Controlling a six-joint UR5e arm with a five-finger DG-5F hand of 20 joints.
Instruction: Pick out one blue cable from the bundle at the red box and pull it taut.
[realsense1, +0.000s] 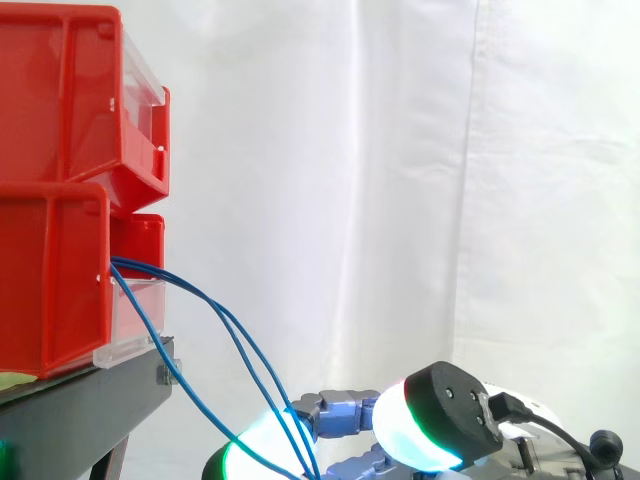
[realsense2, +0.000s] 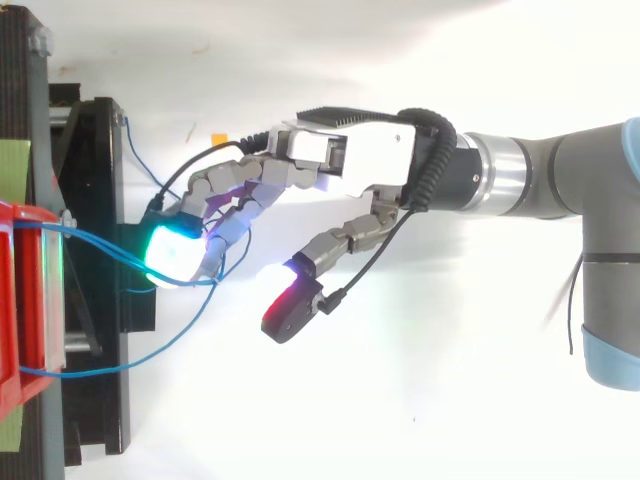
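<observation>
Hand (realsense2: 372, 155), centre of the top view, reaches among blue cables (realsense1: 150, 270) sagging from the red box (realsense1: 50, 290) at left (grip: cannot tell), presumably to single one out.

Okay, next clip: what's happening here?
The robot's hand reaches toward the blue cables that hang out of the lower red bin on the black stand. Its fingers are stretched out among the cables, with the thumb held apart, so nothing looks pinched. The cables sag in slack curves down to the hand; none is pulled taut yet.
</observation>
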